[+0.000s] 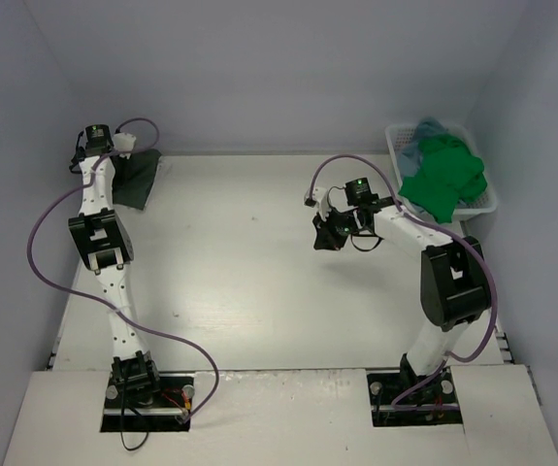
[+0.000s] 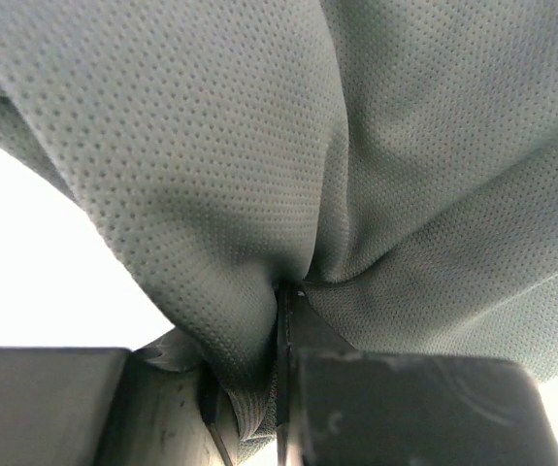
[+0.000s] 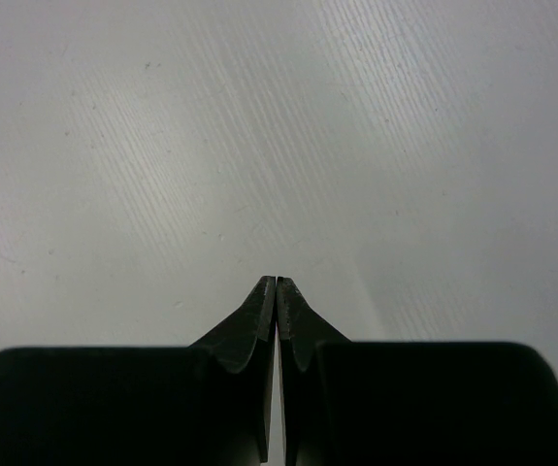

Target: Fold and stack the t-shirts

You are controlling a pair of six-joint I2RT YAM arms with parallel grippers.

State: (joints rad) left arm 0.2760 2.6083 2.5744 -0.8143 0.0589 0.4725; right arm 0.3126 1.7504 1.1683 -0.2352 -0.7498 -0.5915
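Both closed: left gripper [image 2: 280, 325] clamped on grey shirt [image 2: 259, 146], cloth bunched ahead of it; right gripper [image 3: 277, 283] pinched together, table [image 3: 259, 116] below.

The table's [image 1: 249, 252] middle lies open; basket [image 1: 396, 148] blocks the far-right corner, dark grey t-shirt [image 1: 138, 180] the far-left.

A white table [image 1: 240, 262] with a matte, faintly streaked top spreads beneath the right gripper [image 1: 327, 235] and out to every side of it. A white plastic lattice basket [image 1: 396, 148] stands at the table's corner beyond and to the right of that gripper, well apart from it and far across from the left gripper [image 1: 128, 153]. Plain pale grey-lilac walls [image 1: 279, 68] rise close behind the left gripper, behind the basket and along both sides
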